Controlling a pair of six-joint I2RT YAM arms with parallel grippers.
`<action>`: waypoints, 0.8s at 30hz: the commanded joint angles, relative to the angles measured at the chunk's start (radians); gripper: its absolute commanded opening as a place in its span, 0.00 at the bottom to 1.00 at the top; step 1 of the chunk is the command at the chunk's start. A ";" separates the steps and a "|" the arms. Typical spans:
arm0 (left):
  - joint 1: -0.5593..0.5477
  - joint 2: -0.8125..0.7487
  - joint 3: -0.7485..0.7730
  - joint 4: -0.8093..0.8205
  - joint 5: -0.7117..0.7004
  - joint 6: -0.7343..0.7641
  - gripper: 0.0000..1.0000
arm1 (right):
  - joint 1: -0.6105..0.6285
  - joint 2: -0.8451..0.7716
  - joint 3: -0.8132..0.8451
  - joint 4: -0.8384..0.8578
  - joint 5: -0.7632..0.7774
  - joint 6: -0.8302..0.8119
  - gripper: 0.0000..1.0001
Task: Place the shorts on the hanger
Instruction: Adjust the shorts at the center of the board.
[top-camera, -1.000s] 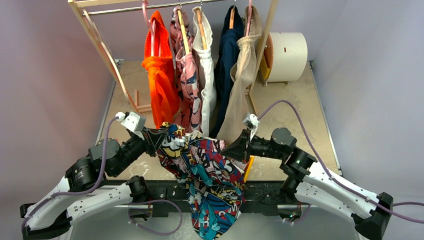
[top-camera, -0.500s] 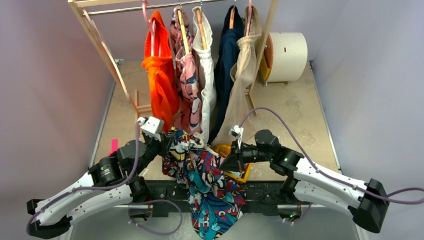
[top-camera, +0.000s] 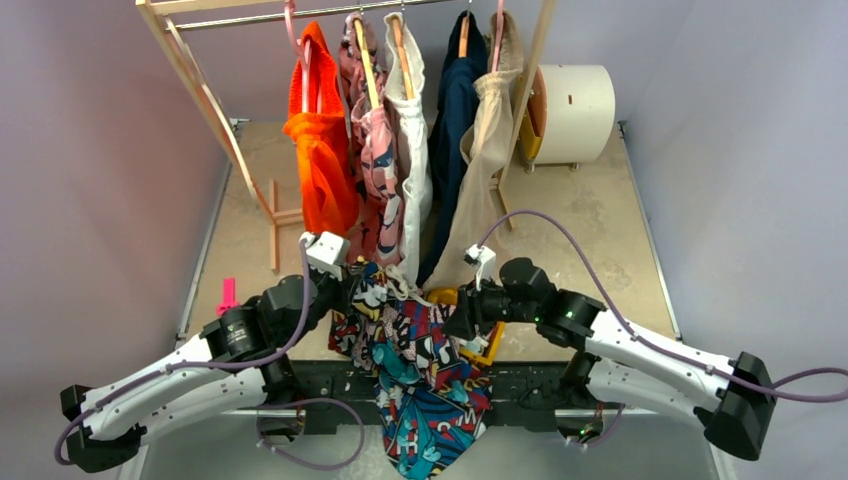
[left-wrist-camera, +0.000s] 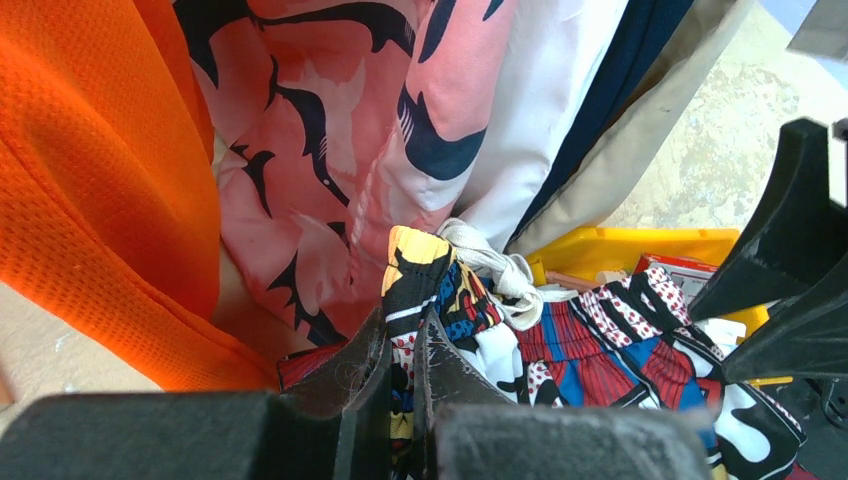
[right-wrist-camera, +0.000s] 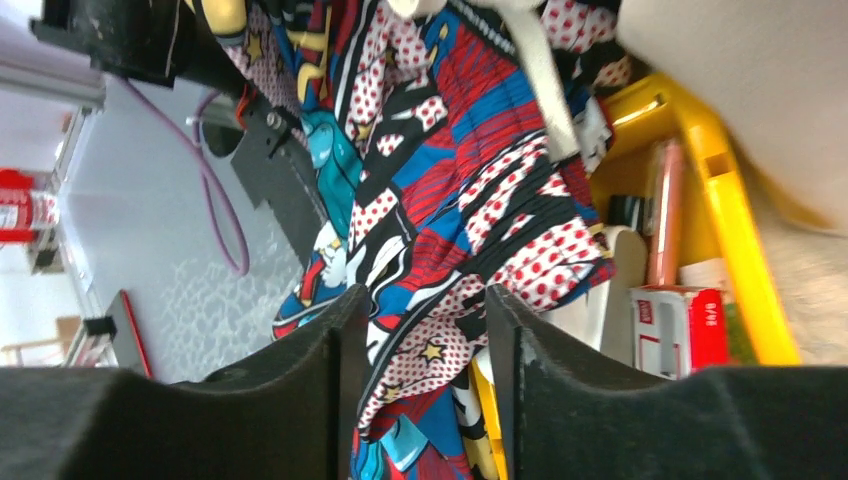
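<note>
The shorts, in a comic print, hang bunched between both arms and droop over the table's near edge. My left gripper is shut on a fold of their waistband, close to the hanging pink garment, with the white drawstring just beyond the fingertips. My right gripper faces it from the right. In the right wrist view that gripper stands open, and a loose fold of the shorts lies between the fingers without being pinched. The hanger is hidden; I cannot make it out.
A wooden rack at the back holds an orange garment, a pink patterned one and several others. A yellow bin with a red box sits under the right gripper. A white drum stands at the back right; a pink item lies at the left.
The left gripper carried the waistband right and down. The right gripper moved down and opened, letting go of the shorts.
</note>
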 joint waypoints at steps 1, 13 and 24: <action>0.003 -0.008 0.000 0.057 0.007 -0.007 0.00 | 0.000 -0.035 0.095 -0.098 0.138 0.039 0.53; 0.003 -0.009 -0.001 0.052 0.018 -0.012 0.00 | 0.001 0.059 0.156 -0.174 0.297 0.185 0.63; 0.003 -0.019 -0.001 0.048 0.025 -0.012 0.00 | 0.001 0.147 0.131 -0.072 0.328 0.203 0.59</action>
